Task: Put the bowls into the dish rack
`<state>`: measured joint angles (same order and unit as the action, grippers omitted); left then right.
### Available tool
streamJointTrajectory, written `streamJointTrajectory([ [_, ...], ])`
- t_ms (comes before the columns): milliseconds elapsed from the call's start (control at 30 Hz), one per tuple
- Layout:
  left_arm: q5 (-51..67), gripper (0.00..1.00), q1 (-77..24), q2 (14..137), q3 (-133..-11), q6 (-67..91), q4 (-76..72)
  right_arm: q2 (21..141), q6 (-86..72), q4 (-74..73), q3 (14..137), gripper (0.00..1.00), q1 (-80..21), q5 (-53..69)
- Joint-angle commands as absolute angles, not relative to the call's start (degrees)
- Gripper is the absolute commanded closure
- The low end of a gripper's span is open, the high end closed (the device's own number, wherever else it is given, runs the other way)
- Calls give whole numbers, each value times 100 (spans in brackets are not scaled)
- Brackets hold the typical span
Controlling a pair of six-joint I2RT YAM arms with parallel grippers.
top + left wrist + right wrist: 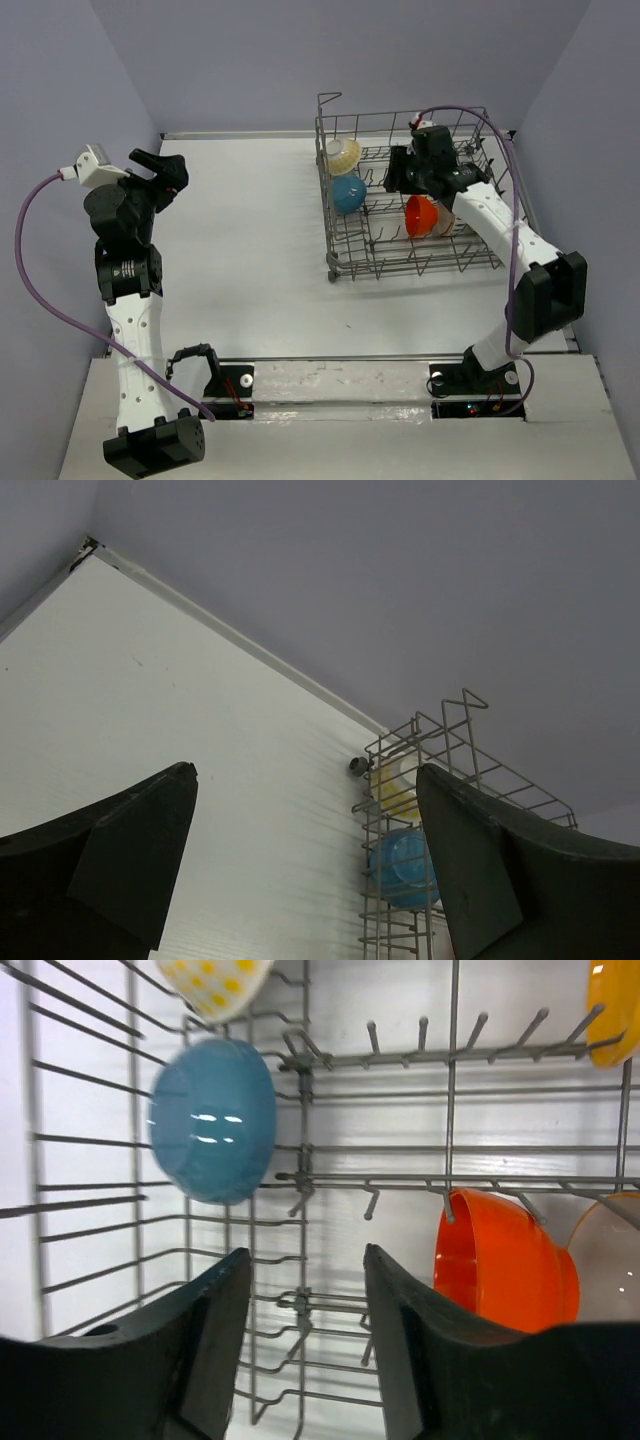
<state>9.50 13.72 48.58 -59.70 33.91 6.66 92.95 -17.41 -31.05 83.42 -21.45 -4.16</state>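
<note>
At nine o'clock of the overhead view, the left gripper [168, 178] hangs above the white table [250, 250], well apart from everything else. Its own camera shows its fingers [130, 860] spread wide with bare table and part of the dish rack showing between them, and they hold nothing.

Toward two o'clock on the table stands the dish rack [430, 262], a grey wire basket with tall sides and rows of upright tines. At the rack's ten o'clock corner the flower-patterned bowl [342, 153] stands on edge among the wires. Just beside it, toward six o'clock, the blue bowl [348, 193] also stands on edge against the left wall. I cannot tell whether the two touch. Right of the rack's centre, the orange-red bowl [422, 215] leans on edge between the tines. The plain white bowl [447, 224] sits just at its three o'clock, partly hidden behind it and the arm. The yellow-tan bowl [612, 1010] shows only in the right wrist view, at that view's one o'clock corner, cut off by the edge.

Over the far middle of the rack hovers the right gripper [398, 172], pointing down into the basket. Its fingers [215, 1340] stand partly apart with only wire and table showing in the gap. They grasp nothing and touch no bowl. In that view the blue bowl lies at its ten o'clock and the orange-red bowl at its four o'clock.
</note>
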Motion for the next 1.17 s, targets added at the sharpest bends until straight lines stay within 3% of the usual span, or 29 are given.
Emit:
streamJointTrajectory([
  [0,1379,1,1397,4860,-6055,3287,308,8237,-2030,-2191,8325,40,-2145,-413],
  [67,1651,1,1363,4956,-6108,3217,264,7624,-2065,-1857,8105,32,-2145,-396],
  [100,1722,1,1275,4983,-6134,3182,264,7420,-2065,-1768,7895,12,-2145,-404],
  [133,1818,1,1214,5036,-6204,3147,264,7227,-2083,-1723,7788,0,-2145,-474],
  [333,1697,1,318,5229,-6442,2656,351,6119,-2285,-1556,7059,0,-2145,-431],
  [533,994,1,-1211,5528,-6828,2154,694,5204,-2382,-1362,6171,0,-2145,-255],
  [833,554,1,-2591,5880,-6917,1802,914,5054,-2382,-1503,5942,0,-2145,-229],
  [1133,168,1,-3146,6099,-7066,1802,905,4905,-2224,-1573,5827,0,-2145,-342],
])
